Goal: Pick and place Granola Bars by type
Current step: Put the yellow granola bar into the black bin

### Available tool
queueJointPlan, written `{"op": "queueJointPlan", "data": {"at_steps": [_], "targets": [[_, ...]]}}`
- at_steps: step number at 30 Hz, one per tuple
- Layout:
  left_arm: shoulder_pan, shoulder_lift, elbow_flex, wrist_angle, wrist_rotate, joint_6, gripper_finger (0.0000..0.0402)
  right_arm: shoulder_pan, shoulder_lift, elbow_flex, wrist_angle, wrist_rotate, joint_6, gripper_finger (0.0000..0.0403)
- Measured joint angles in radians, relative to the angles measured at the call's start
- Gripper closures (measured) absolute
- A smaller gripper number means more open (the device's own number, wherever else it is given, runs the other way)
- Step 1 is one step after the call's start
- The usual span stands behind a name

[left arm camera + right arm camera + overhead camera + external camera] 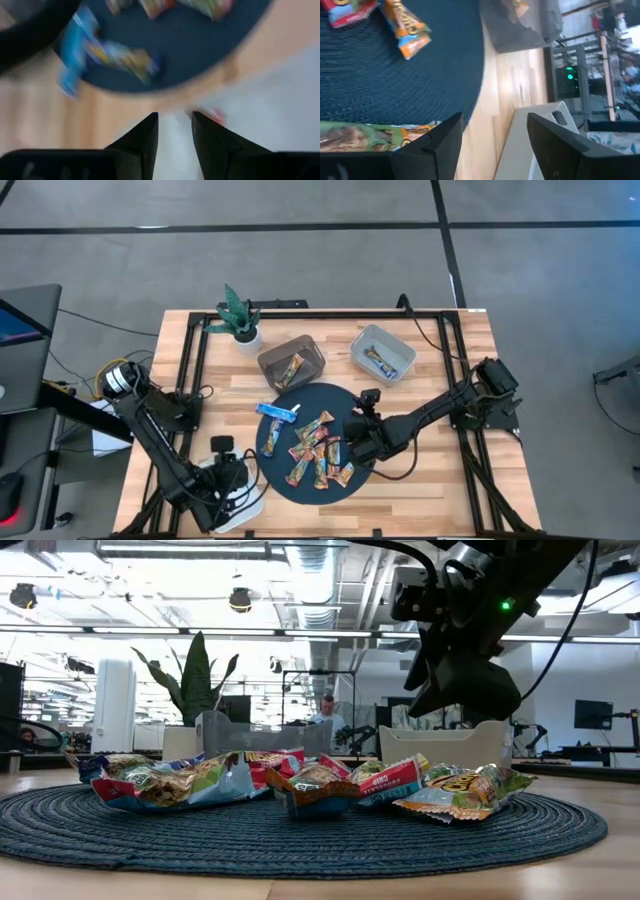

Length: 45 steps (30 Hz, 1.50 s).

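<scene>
Several granola bars [318,452] in shiny orange, red and green wrappers lie in a heap on a round dark mat [285,480]. A blue-and-white bar [280,412] lies on the mat's far left rim. In the low view the bars [320,785] rest flat on the mat. My right gripper [358,442] hovers open over the heap's right side [465,705], touching nothing; a green bar [365,136] lies beside one finger and an orange bar [405,27] farther off. My left gripper [175,117] is moving at the mat's near left [235,478], open by a narrow gap.
A dark grey bin [290,363] and a light grey bin [383,352] stand beyond the mat, each with a bar inside. A potted plant [240,320] stands at the far left. A white object [248,505] lies under the left gripper. Bare wood shows right of the mat.
</scene>
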<state>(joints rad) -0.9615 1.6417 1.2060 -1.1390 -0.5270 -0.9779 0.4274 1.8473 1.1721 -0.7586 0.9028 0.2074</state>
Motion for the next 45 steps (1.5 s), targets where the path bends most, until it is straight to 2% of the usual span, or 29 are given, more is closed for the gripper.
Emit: {"op": "queueJointPlan", "data": {"at_steps": [7, 12, 15, 18, 23, 25, 33, 40, 45], "targets": [[0.000, 0.000, 0.000, -0.045, -0.435, 0.171, 0.0291, 0.000, -0.003, 0.000, 0.148, -0.140, -0.214, 0.0188], [0.000, 0.000, -0.010, -0.114, -0.732, 0.127, 0.0291, -0.001, -0.003, 0.000, 0.269, -0.224, -0.372, 0.0188], [0.003, 0.000, -0.052, -0.119, -0.825, 0.121, 0.0291, -0.010, -0.003, 0.000, 0.305, -0.251, -0.421, 0.0188], [0.008, 0.000, -0.095, -0.126, -0.861, 0.123, 0.0291, -0.027, -0.004, 0.000, 0.348, -0.277, -0.473, 0.0188], [0.010, 0.001, -0.116, -0.202, -0.866, 0.062, 0.0291, -0.078, -0.004, 0.001, 0.455, -0.516, -0.531, 0.0188], [0.010, 0.001, -0.119, -0.232, -0.867, 0.031, 0.0291, -0.096, -0.004, 0.001, 0.485, -0.579, -0.533, 0.0188], [0.010, 0.001, -0.154, -0.268, -0.873, -0.013, 0.0291, -0.177, -0.004, 0.001, 0.547, -0.695, -0.541, 0.0188], [0.012, 0.001, -0.158, -0.268, -0.889, -0.013, 0.0291, -0.244, 0.003, 0.001, 0.638, -0.886, -0.547, 0.0188], [0.026, 0.001, -0.158, -0.266, -0.894, -0.013, 0.0291, -0.273, 0.005, 0.001, 0.640, -0.931, -0.548, 0.0188]]}}
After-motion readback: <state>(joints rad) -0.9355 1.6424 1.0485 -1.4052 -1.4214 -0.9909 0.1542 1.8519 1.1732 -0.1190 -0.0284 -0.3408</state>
